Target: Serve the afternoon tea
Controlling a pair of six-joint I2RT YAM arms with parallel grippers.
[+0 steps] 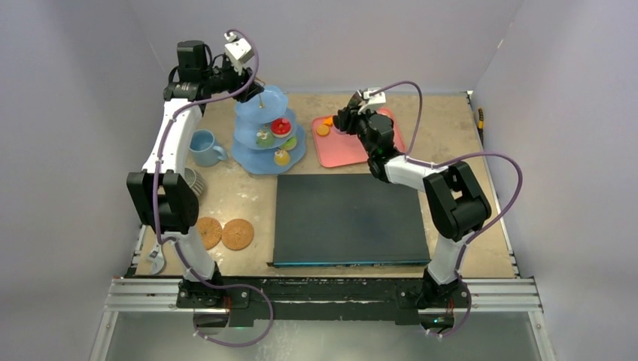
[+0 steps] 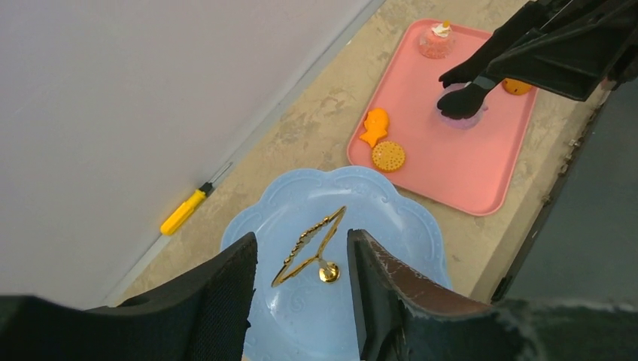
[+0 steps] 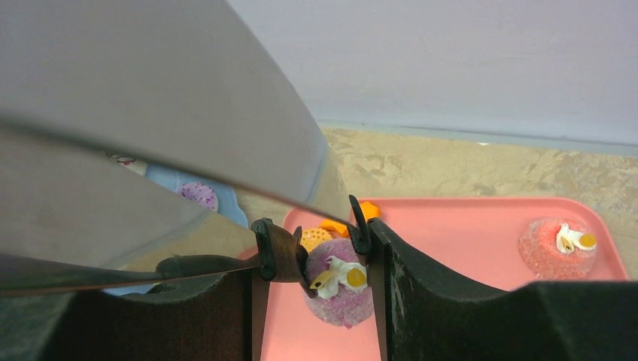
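1. The left tool (image 2: pixel 301 259) has its jaws apart on either side of the gold loop handle (image 2: pixel 308 244) atop the light-blue three-tier scalloped stand (image 2: pixel 391 203), and is not gripping it.
2. The right tool (image 3: pixel 316 263) is clamped on black-tipped metal tongs (image 3: pixel 277 256), whose tips flank a round purple cake (image 3: pixel 342 304) on the pink rectangular tray (image 3: pixel 466 301).
3. A light-blue mug (image 1: pixel 203 147) sits on the desk (image 1: pixel 451 139) beside the stand.

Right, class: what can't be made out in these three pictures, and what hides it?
- Top view: the right arm covers much of the pink tray.
- Right wrist view: blurred tongs hide most of the stand.
- Left wrist view: the stand's top plate hides its lower tiers.
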